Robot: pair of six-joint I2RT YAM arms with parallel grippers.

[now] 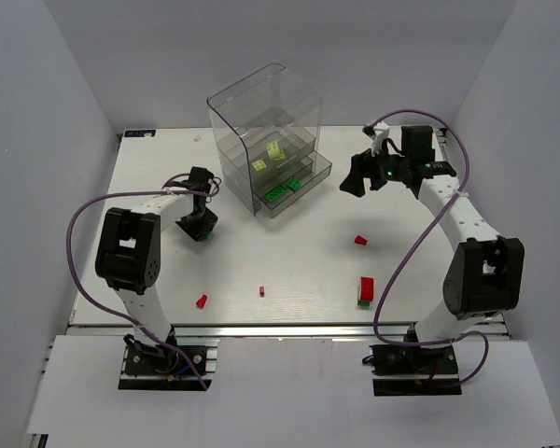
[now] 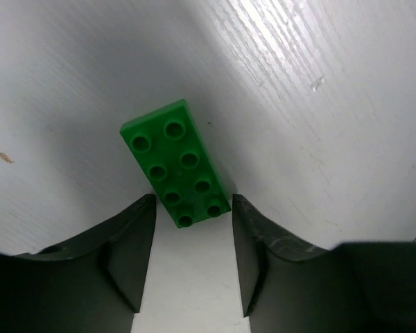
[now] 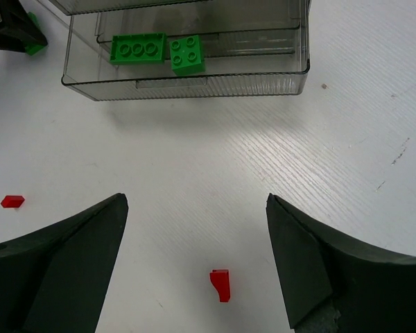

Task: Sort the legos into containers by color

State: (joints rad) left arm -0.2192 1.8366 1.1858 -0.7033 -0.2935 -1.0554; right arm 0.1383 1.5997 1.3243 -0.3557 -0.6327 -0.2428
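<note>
A dark green 2x4 brick point(image 2: 177, 163) lies flat on the white table. My left gripper point(image 2: 194, 208) is open, low over it, with a finger on either side of the brick's near end and not closed on it; it also shows in the top view point(image 1: 201, 227). My right gripper point(image 3: 197, 208) is open and empty, held above the table in front of the clear drawer unit point(image 1: 266, 140). The lower drawer point(image 3: 187, 83) holds two green bricks point(image 3: 137, 48). An upper drawer holds pale yellow-green bricks point(image 1: 271, 154). A small red piece point(image 3: 221, 285) lies below the right gripper.
Loose on the table are a red piece point(image 1: 361, 241), a tiny red piece point(image 1: 261, 291), a red piece point(image 1: 202, 301) at the front left and a red-and-green brick point(image 1: 365, 290) at the front right. White walls enclose the table.
</note>
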